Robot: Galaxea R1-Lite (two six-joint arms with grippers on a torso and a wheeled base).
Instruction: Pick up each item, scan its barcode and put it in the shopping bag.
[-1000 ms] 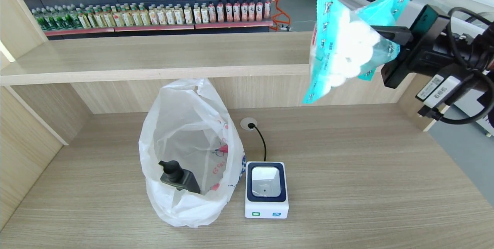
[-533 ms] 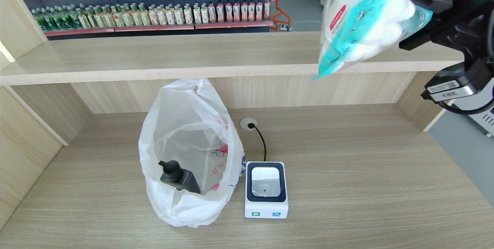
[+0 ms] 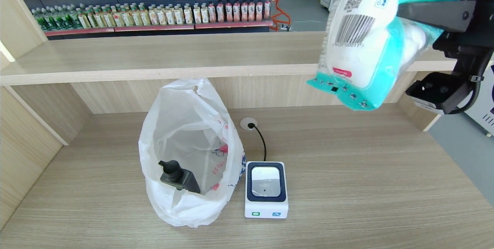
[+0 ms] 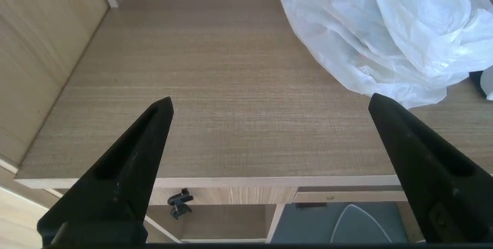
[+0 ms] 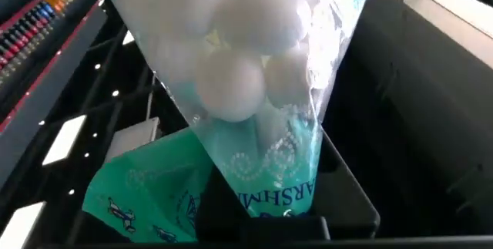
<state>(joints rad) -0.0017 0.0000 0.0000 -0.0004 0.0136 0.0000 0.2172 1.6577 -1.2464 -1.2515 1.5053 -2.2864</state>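
Right gripper (image 3: 413, 21): fingers clamped on the marshmallow packet (image 3: 362, 48), which is held high above the counter (image 3: 347, 183) and hangs out from the fingers toward the middle of the work area. The head view gives the packet's printed back, with a barcode and a square code facing the camera and a teal sealed edge at its low end. The right wrist view gives the other side of the packet (image 5: 254, 64): round white pieces behind clear film, with the teal film gathered where the gripper (image 5: 262, 218) grips it. Scanner (image 3: 266, 189): white box with a dark-framed window facing up, on the counter well below this gripper and toward the robot's left, well apart from the packet; a black cable (image 3: 262, 141) runs from it to a round port in the counter. Shopping bag (image 3: 189, 152): white plastic, standing open just beside the scanner on the side away from the right gripper, with a black pump-top bottle (image 3: 179, 179) inside. Left gripper (image 4: 269, 164): fingers spread wide with nothing between them, above the counter's near edge; its wrist view shows the shopping bag (image 4: 385, 33) lying beyond the fingers. Shelves of bottles (image 3: 154, 13) stand behind the counter.
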